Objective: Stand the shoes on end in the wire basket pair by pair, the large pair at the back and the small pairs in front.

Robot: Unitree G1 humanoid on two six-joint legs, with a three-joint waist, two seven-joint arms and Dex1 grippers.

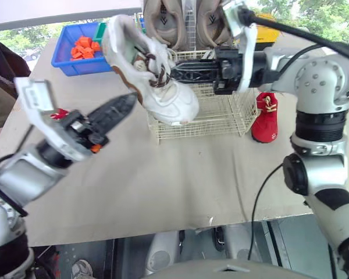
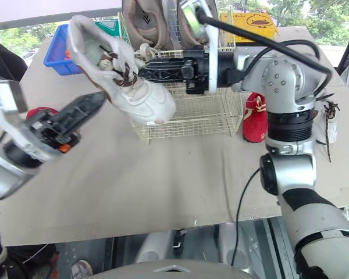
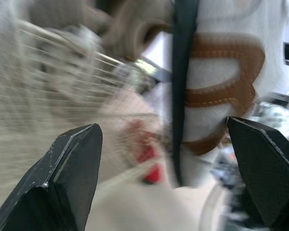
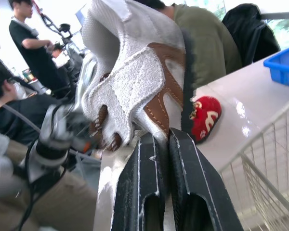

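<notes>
Beige table (image 1: 163,186), with trees seen behind it. The wire basket (image 1: 221,116) is parked mid-table toward the far edge. Two big tan shoes (image 1: 163,23) are stood on end along its back wall, and the front part is left bare.

The white sneaker (image 1: 163,93) is held in the air over the basket's front left corner. Its long axis is tilted on a diagonal, toe down toward the near edge and heel up toward the far left corner. It's pinched tight around the laces by the right gripper (image 1: 166,72). The left gripper (image 1: 122,106) is spread wide right by the sneaker's sole side; contact can't be made out.

A little red shoe (image 1: 266,119) is stood just beside the basket's right wall, and a second red shoe (image 4: 204,118) is lying near the left edge. Orange pieces (image 1: 84,46) are kept in a blue bin (image 1: 70,64) at the far left corner.
</notes>
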